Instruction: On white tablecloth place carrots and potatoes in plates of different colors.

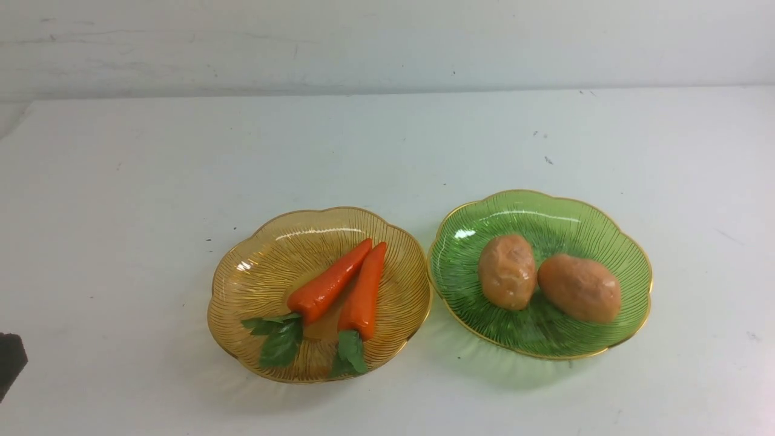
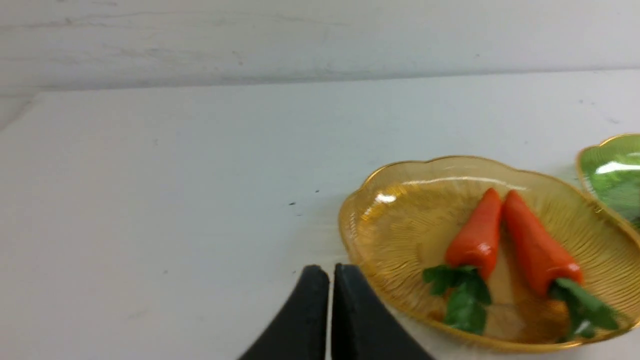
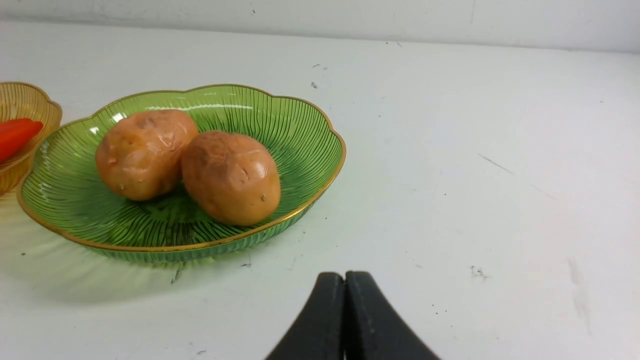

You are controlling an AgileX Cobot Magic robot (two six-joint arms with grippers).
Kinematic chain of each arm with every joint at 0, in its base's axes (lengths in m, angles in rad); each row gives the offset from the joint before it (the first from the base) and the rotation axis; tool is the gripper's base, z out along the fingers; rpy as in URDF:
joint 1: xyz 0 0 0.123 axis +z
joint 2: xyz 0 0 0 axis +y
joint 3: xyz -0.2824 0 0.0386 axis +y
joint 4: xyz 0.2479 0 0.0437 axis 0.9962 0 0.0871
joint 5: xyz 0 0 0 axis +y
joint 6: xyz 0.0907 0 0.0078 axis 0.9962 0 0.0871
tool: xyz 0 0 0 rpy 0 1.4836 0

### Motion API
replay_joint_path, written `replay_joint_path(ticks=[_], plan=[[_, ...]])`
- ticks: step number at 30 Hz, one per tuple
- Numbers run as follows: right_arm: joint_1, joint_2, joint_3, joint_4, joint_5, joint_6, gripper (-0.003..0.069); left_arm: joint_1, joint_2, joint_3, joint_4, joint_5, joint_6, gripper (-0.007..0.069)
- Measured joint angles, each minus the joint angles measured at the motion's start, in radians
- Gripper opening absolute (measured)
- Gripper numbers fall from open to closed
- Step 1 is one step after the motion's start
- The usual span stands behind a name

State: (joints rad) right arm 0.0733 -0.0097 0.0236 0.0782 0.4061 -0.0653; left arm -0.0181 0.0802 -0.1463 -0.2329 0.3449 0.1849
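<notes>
Tablecloth: the white tablecloth [image 1: 387, 151] covers the whole work surface, plain and smooth, with a few small dark specks toward the far right.
Plates: 2 ribbed, flower-shaped plates with thin gold rims stand side by side on the cloth, their rims just beside each other near the middle.
Amber plate: the amber plate [image 1: 254, 284] is on the robot's left.
Green plate: the green plate [image 1: 460, 266] is on the robot's right.
Carrots: 2 orange carrots lie in the amber plate, tips pointing away from the robot and nearly meeting, green leaves toward the near rim. The left carrot [image 1: 330, 283] is angled more than the right carrot [image 1: 365, 293]; they lie close together along their length.
Potatoes: 2 tan potatoes rest in the green plate, touching. The left potato [image 1: 507, 272] is rounder and more upright; the right potato [image 1: 579, 287] lies lengthwise.
Left gripper: the left gripper [image 2: 330, 272] has its black fingers pressed together with nothing between them, above bare cloth at the near left edge, well away from the amber plate.
Right gripper: the right gripper [image 3: 345, 277] is likewise clenched and empty, above bare cloth near the green plate, apart from it.
</notes>
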Motion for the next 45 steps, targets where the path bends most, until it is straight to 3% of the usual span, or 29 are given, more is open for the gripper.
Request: replay_joint_path(ticks=[12,45], plan=[[0.000,0.000,0.000,0.000,0.000,0.000,-0.0015,0.000,-0.092,0.175,0.137,-0.006,-0.115,0.0000],[0.000,0.000,0.000,0.000,0.000,0.024,-0.0015,0.000,-0.093,0.175,0.143,0.036,-0.121,0.0000]])
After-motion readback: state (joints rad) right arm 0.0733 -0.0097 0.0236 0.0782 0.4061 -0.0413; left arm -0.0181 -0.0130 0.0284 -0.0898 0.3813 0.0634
